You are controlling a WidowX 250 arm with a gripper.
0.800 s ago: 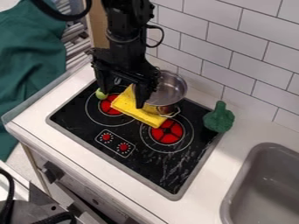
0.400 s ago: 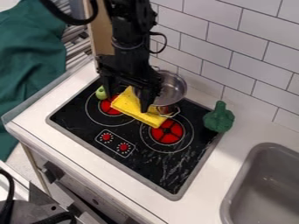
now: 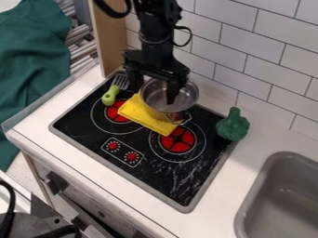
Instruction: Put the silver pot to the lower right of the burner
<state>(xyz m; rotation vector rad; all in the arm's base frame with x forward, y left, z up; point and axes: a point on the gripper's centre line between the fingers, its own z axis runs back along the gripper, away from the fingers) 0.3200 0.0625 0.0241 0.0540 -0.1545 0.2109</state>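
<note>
One green-handled slotted spatula (image 3: 109,96) lies by the left burner (image 3: 115,111), close enough to the pot's left side that the outer finger should come down clear of it. Next comes the folded yellow cloth (image 3: 142,114), running up against the pot's near left side; a lift straight up, before any sideways travel, would keep it from being dragged along. The black two-finger gripper (image 3: 151,96) hangs with its fingers spread, one outside the left rim and one over the pot's bowl, nothing pinched between them. Lowering evenly so that the wall sits midway, then closing firmly, looks the right way to take hold; a shallow bite on thin metal could let the pot swing. The silver pot (image 3: 184,99) stands behind the right burner (image 3: 178,141), mouth upward, and whether its base rests partly on the cloth I cannot tell. Its round body has no long axis; the near loop handle points toward the lower right. The carry should pass left of the green toy broccoli (image 3: 233,126) and end lower right of that burner.
</note>
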